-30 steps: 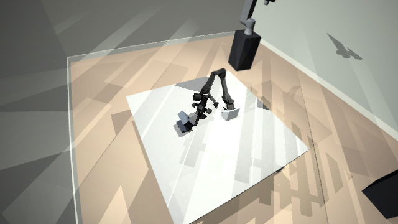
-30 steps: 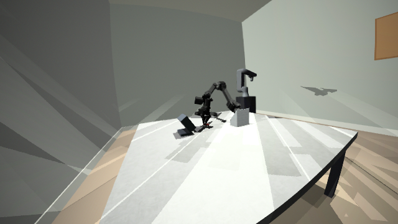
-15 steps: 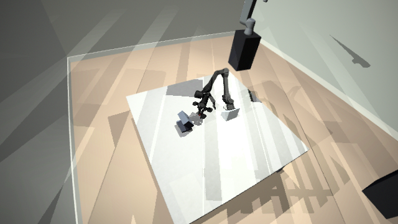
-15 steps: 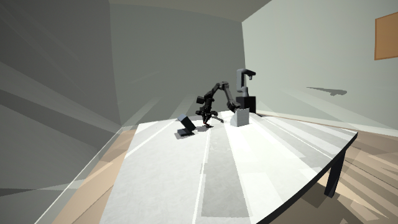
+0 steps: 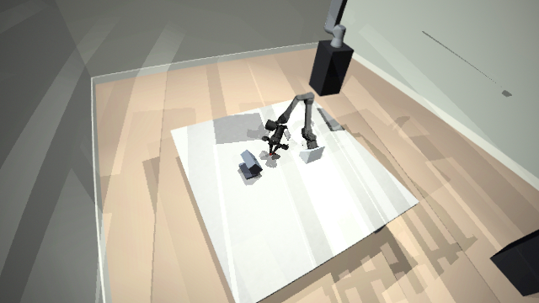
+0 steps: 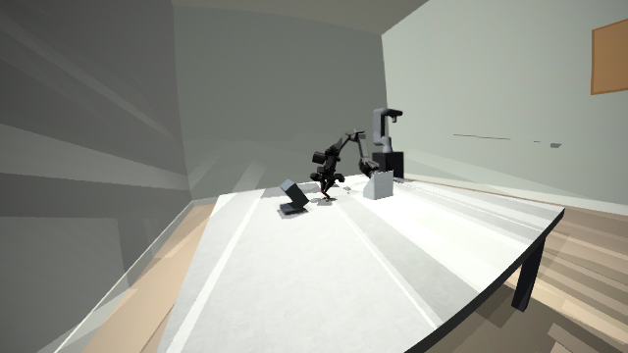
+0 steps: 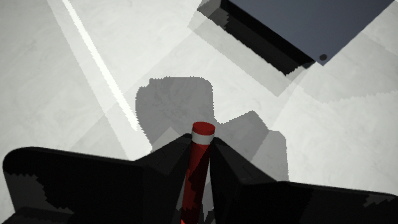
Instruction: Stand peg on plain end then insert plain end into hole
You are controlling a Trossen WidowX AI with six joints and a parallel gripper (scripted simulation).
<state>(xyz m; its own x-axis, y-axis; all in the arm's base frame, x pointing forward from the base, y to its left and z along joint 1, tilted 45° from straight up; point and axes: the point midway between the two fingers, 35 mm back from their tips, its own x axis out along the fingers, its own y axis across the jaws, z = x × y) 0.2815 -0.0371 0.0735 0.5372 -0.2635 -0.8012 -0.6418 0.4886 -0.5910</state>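
Note:
The red peg (image 5: 271, 154) (image 6: 326, 195) (image 7: 198, 162) is between the fingertips of my gripper (image 5: 272, 153) (image 6: 323, 191) (image 7: 201, 142), which is shut on it. In the wrist view its white-banded end sticks out just past the fingertips, and the rest runs down between the fingers, away from the camera. In the exterior view the peg looks tilted, low over the table; whether it touches is too small to tell. The blue-grey sloped panel (image 5: 251, 161) (image 6: 295, 194) (image 7: 305, 25) stands beside the gripper, apart from it. A small dark round spot, apparently the hole, shows near the panel's corner in the wrist view.
The white table (image 5: 269, 219) (image 6: 275, 275) carries the panel and the arm. A pale block (image 5: 312, 155) (image 6: 383, 185) stands at the arm's base. A black pedestal (image 5: 330, 69) (image 6: 394, 164) with another grey arm stands beyond the table.

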